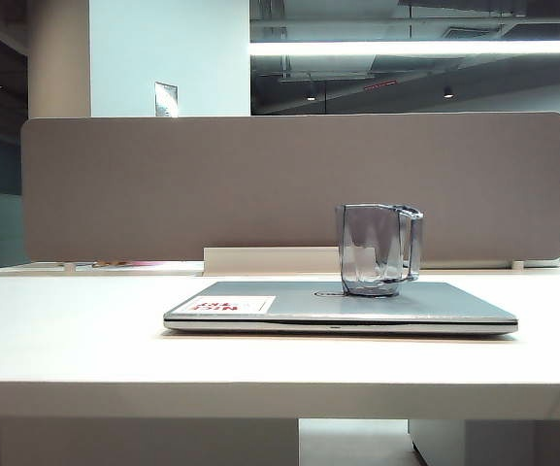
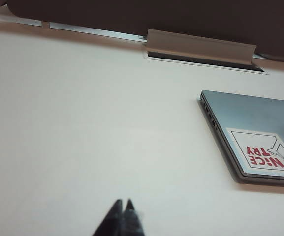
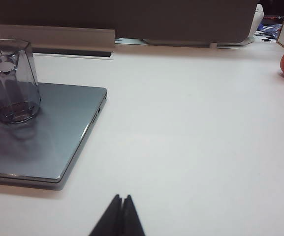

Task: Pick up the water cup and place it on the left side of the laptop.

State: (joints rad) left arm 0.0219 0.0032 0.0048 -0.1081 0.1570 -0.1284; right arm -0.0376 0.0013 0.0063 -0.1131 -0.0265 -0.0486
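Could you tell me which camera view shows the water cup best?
The exterior view: the water cup stands whole on the laptop, handle visible. The right wrist view cuts it off at the frame edge; the left wrist view misses it.

Left dark two-finger gripper (image 2: 123,204) closed, fingertips pressed together, empty, held level and low, right dark two-finger gripper (image 3: 121,198) likewise closed, tips touching, empty.

The water cup (image 1: 378,249) stands on the closed laptop (image 1: 338,309), right of centre; the laptop lies mid-frame on the table (image 1: 66,330).
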